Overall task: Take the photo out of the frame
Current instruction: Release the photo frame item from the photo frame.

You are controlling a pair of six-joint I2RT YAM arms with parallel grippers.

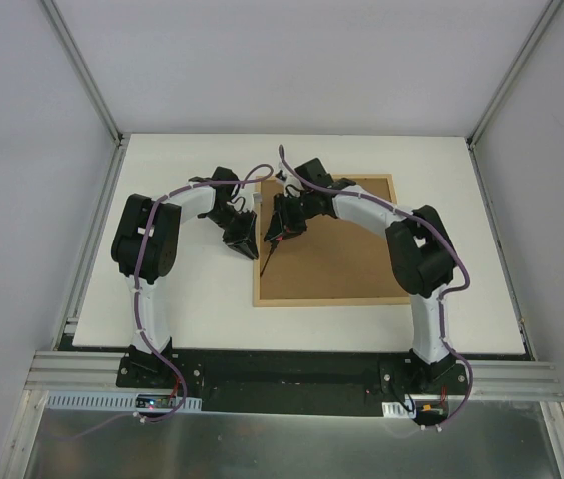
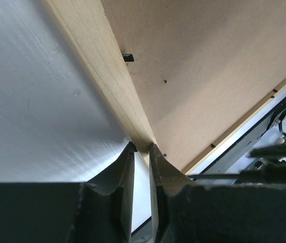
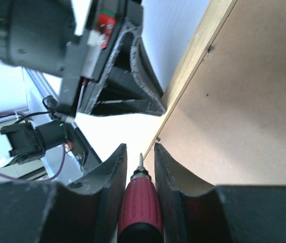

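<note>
The left arm [image 1: 152, 239] is bending out to the left and curling back inward, carrying the left gripper [image 2: 141, 148] down to the left side of the large rectangular frame of thin light wood [image 1: 351, 259]. Its two dark fingers [image 2: 117, 192] are sitting almost together with only a thin slit between them. Their tips are touching the frame's pale wooden rim [image 2: 102, 66], but whether the rim is nipped in the slit I cannot tell.

The right arm [image 1: 416, 249] is arching up from its base and reaching across the frame's upper half toward the same side. The right gripper [image 3: 139, 148] is pointing steeply downward and is clamped on a screwdriver with a dark red handle [image 3: 138, 207]. The handle is filling the gap between the fingers, and the thin metal tip is poking out past them.

The two grippers are working close together, the left one just beside the right one. Thin purple cables [image 1: 142, 289] are running along both arms. A small black tab [image 2: 127, 57] is sitting where the rim meets the brown fibreboard back [image 2: 208, 76].

The frame is lying flat on the white table [image 1: 192, 309] with its brown back facing up, a little right of centre. The screwdriver tip is hanging over the brown back just inside the frame's left rim, near the left gripper's fingertips. The photo is not showing in any view.
</note>
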